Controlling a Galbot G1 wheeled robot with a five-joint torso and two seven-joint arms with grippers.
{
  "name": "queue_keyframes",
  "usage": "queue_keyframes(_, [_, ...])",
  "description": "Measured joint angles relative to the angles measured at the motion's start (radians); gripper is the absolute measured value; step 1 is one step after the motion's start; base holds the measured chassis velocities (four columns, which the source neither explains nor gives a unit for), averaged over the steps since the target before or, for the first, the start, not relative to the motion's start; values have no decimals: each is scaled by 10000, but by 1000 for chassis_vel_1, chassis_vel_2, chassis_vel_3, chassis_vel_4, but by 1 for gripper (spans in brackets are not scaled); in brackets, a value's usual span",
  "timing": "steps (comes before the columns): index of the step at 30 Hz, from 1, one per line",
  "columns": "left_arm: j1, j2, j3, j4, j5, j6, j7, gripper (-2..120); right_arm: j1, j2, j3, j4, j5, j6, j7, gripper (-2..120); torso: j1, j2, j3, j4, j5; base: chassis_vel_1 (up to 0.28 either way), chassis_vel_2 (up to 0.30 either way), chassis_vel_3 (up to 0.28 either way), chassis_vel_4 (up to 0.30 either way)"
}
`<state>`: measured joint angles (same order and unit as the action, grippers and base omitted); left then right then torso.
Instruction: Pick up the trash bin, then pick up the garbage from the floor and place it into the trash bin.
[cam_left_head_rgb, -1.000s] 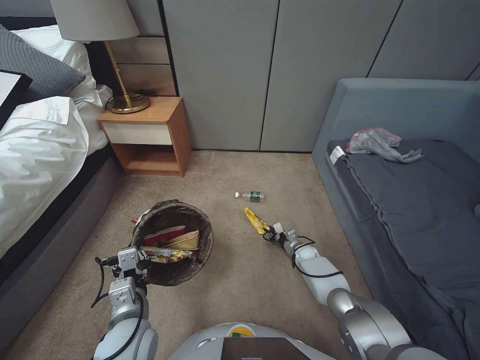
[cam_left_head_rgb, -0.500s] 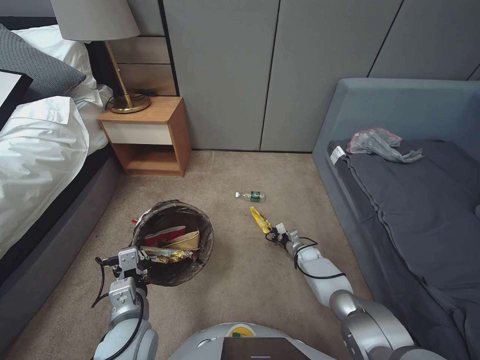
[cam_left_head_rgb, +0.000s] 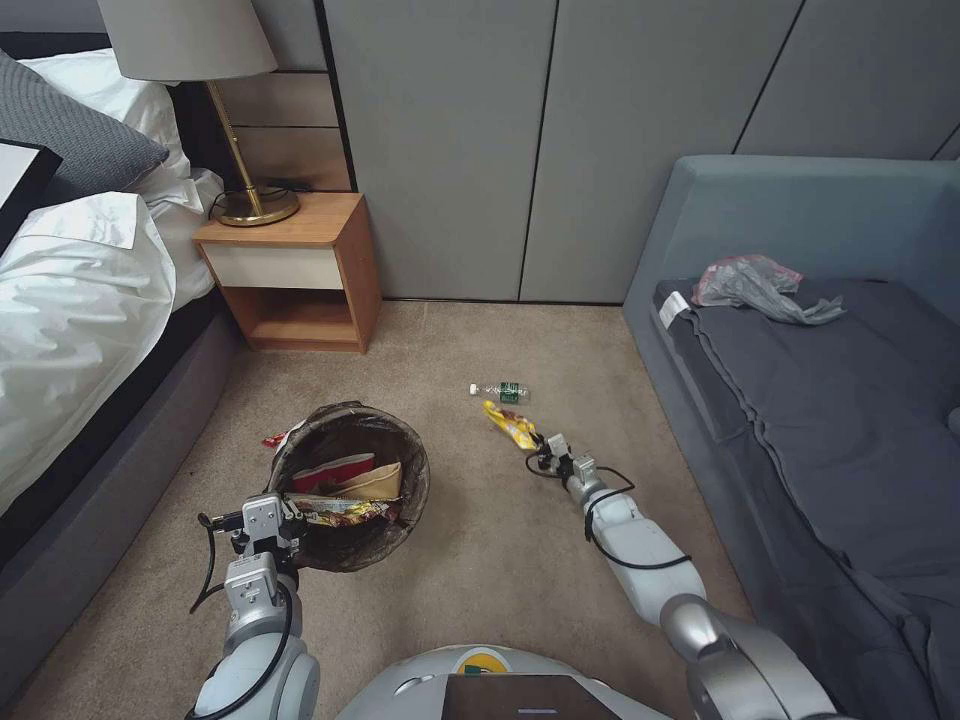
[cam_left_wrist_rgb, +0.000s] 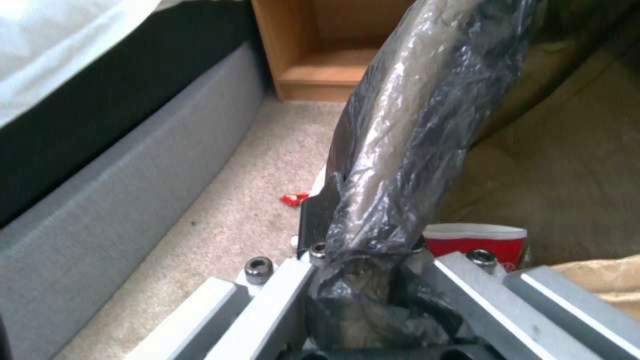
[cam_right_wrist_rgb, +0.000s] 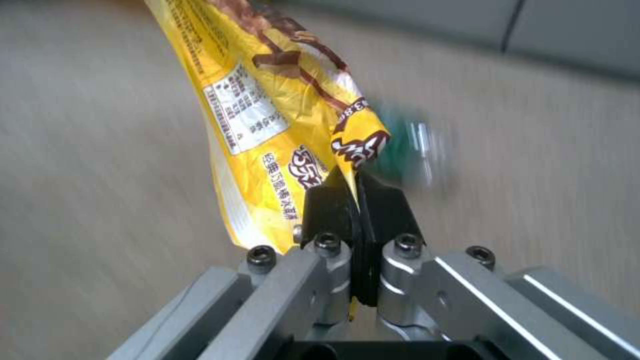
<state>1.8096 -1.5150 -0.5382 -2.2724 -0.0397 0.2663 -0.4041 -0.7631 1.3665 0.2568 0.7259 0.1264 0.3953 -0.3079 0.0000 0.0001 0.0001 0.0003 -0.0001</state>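
Note:
The trash bin (cam_left_head_rgb: 414, 458), lined with a dark bag, hangs over the carpet with my left gripper (cam_left_head_rgb: 277, 517) shut on its left rim. The left wrist view shows the bag-covered rim (cam_left_wrist_rgb: 400, 125) clamped between the fingers (cam_left_wrist_rgb: 319, 220). Inside lie a red-and-white wrapper (cam_left_head_rgb: 330, 468), tan paper (cam_left_head_rgb: 376, 484) and a colourful wrapper (cam_left_head_rgb: 336, 511). My right gripper (cam_left_head_rgb: 541, 452) is shut on the corner of a yellow snack wrapper (cam_left_head_rgb: 508, 422), which dangles from it (cam_right_wrist_rgb: 267, 115). A small green-labelled bottle (cam_left_head_rgb: 503, 391) lies just beyond it. A red scrap (cam_left_head_rgb: 274, 439) sits on the floor beside the bin.
A bed (cam_left_head_rgb: 80, 300) and its grey base run along the left. A wooden nightstand (cam_left_head_rgb: 295, 270) with a lamp (cam_left_head_rgb: 240, 150) stands by the wall. On the right, a grey sofa (cam_left_head_rgb: 830, 400) carries a crumpled plastic bag (cam_left_head_rgb: 755, 285). Carpet lies between them.
My right gripper has closed on the yellow wrapper and lifted it off the floor. The left gripper still holds the bin in the same place.

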Motion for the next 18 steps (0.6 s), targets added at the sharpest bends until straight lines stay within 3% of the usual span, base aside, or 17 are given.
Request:
queue_keyframes(1, [-9, 22, 36, 30, -43, 15, 5, 0, -484, -139, -89, 1159, 424, 4, -27, 0, 0, 0, 0, -4, 1, 0, 0, 0, 0])
queue_keyframes(2, [-9, 22, 36, 30, -43, 15, 5, 0, -484, -139, -89, 1159, 424, 4, -27, 0, 0, 0, 0, -4, 1, 0, 0, 0, 0])
queue_keyframes(4, [-18, 81, 149, 78, -102, 58, 22, 0, -1645, -539, -246, 4484, 1605, -91, -501, 0, 0, 0, -1, -6, 1, 0, 0, 0, 0])
queue_keyframes(5, [-16, 94, 185, 87, -113, 68, 30, 0, -1900, -646, -284, 5401, 1924, -156, -683, 0, 0, 0, -1, -6, 0, 0, 0, 0, 0])
queue_keyframes(6, [-16, 94, 185, 87, -113, 68, 30, 0, -1900, -646, -284, 5401, 1924, -156, -683, 0, 0, 0, -1, -6, 0, 0, 0, 0, 0])
queue_keyframes(10, [-17, 143, 324, 90, -147, 108, 66, 0, -2797, -1215, -667, 8846, 2850, -616, -1512, 0, 0, 0, -2, -5, 1, 0, 0, 0, 0])
queue_keyframes(11, [-17, 143, 324, 90, -147, 108, 66, 0, -2797, -1215, -667, 8846, 2850, -616, -1512, 0, 0, 0, -2, -5, 1, 0, 0, 0, 0])
queue_keyframes(13, [-15, 134, 416, 5, -168, 143, 79, 0, -3235, -1718, -1513, 10644, 2998, -910, -1629, 0, 0, 0, -2, -3, 1, 0, 0, 0, 0])
queue_keyframes(18, [62, 106, 528, -72, -155, 149, 85, 0, -3439, -1947, -2757, 11013, 2507, -1009, -1376, 0, 0, 1, -2, -4, -1, 0, 0, 0, 0])
